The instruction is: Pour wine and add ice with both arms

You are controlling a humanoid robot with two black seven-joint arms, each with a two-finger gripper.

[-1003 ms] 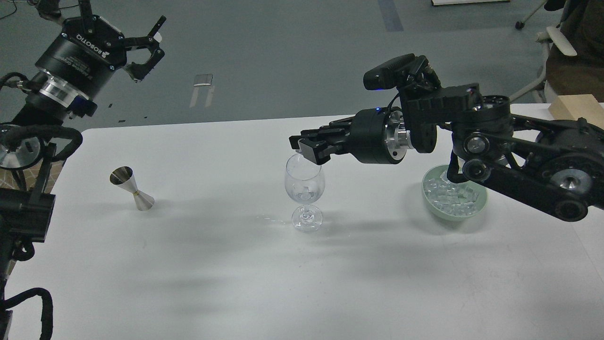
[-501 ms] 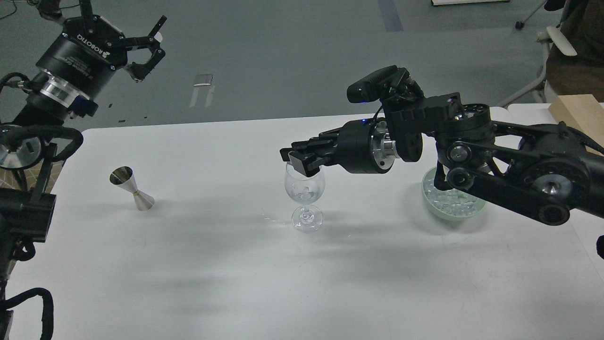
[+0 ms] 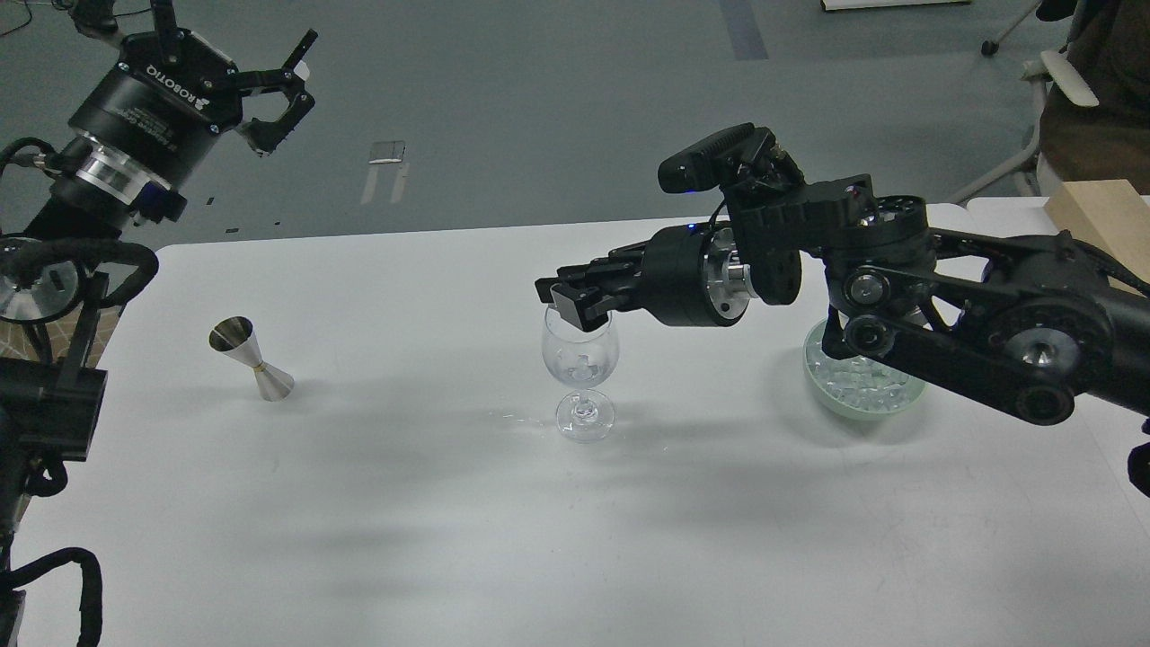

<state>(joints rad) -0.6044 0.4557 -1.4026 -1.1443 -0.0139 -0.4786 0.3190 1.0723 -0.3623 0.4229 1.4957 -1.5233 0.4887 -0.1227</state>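
Observation:
A clear wine glass (image 3: pixel 580 359) stands upright mid-table with a few cubes of ice (image 3: pixel 579 367) in its bowl. My right gripper (image 3: pixel 568 301) hovers right over the glass's rim, fingers pointing left and drawn close together; I can make out no cube between them. More ice (image 3: pixel 861 379) fills a pale green bowl (image 3: pixel 835 401) to the right, partly hidden behind my right arm. My left gripper (image 3: pixel 286 90) is raised at the far upper left, beyond the table, open and empty. No wine is in view.
A steel jigger (image 3: pixel 252 358) stands on the left part of the white table (image 3: pixel 449 503). A wooden block (image 3: pixel 1101 211) sits at the far right edge. An office chair (image 3: pixel 1060 81) stands on the floor behind.
My right gripper has shifted slightly left and down over the glass's mouth. The left arm, glass and jigger have stayed put.

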